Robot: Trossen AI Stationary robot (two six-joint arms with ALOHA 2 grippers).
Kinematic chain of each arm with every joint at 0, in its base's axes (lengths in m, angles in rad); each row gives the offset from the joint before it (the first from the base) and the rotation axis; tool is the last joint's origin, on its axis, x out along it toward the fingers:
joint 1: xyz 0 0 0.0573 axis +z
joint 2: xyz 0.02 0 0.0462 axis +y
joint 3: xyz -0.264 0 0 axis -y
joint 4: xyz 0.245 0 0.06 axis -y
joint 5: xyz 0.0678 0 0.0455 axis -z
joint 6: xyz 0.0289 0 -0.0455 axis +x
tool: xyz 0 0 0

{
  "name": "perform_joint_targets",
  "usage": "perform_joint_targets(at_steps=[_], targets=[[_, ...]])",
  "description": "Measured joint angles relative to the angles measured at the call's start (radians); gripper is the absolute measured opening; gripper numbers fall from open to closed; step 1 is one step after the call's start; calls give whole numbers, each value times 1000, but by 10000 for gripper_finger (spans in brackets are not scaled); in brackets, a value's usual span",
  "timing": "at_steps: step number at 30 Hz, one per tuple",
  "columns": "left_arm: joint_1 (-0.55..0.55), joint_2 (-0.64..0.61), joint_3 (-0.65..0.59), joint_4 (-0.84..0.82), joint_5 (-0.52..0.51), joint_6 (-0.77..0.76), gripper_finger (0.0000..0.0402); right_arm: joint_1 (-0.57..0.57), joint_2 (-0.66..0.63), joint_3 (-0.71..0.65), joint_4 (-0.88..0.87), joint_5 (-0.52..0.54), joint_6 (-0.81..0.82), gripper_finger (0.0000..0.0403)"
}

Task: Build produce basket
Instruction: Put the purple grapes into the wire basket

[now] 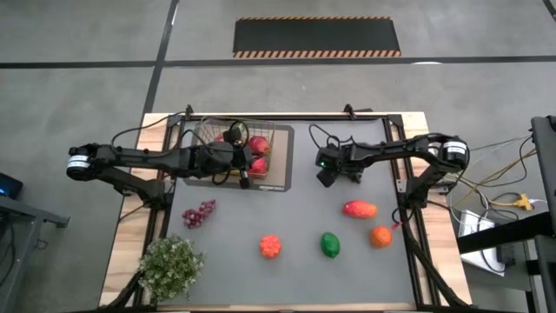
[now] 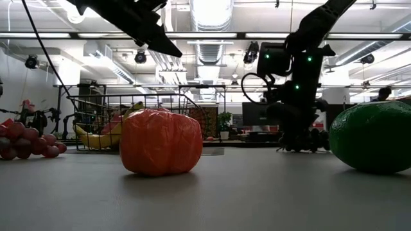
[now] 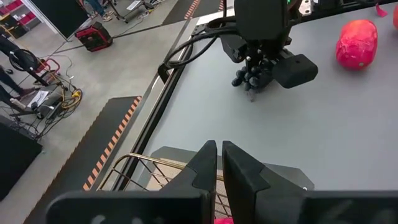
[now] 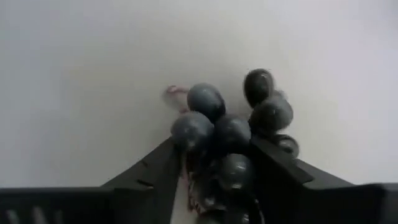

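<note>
The wire-mesh basket [image 1: 228,132] stands on a dark mat [image 1: 280,178] at the far left and holds red apples [image 1: 259,145] and a banana [image 2: 95,138]. My left gripper [image 1: 248,169] hovers over the basket's rim [image 3: 134,163]; it also shows in the left wrist view [image 3: 219,163], shut and empty. My right gripper [image 1: 328,171] is right of the mat, close over the table, closing on a bunch of black grapes [image 4: 227,134]. Purple grapes [image 1: 198,214], an orange-red fruit [image 1: 270,246], a green pepper [image 1: 330,244], a red-yellow mango [image 1: 360,209] and an orange [image 1: 380,236] lie on the table. My right gripper has the black grape bunch between its two still-open, closing fingers [image 4: 157,173], which point down from above. The fingers close on the bunch's upper grapes [image 4: 231,167]; the other grapes [image 4: 205,99] stick out below the fingertips. Whether the bunch touches the table I cannot tell.
A leafy potted plant [image 1: 171,265] stands at the near left corner. Black frame posts and cables [image 1: 401,178] run along the table's right and far edges. Bare grey table lies between the mat and the loose produce.
</note>
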Motion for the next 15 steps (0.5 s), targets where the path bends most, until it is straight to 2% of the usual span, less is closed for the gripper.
perform_joint_targets(at_steps=[8, 15], targets=[[0, 0, 0, 0, 0, -3, 8, 0, -4, 25, -8, 0, -48, 82], [0, 0, 0, 11, 0, -5, 8, 0, -8, 47, -8, 4, -99, 39]])
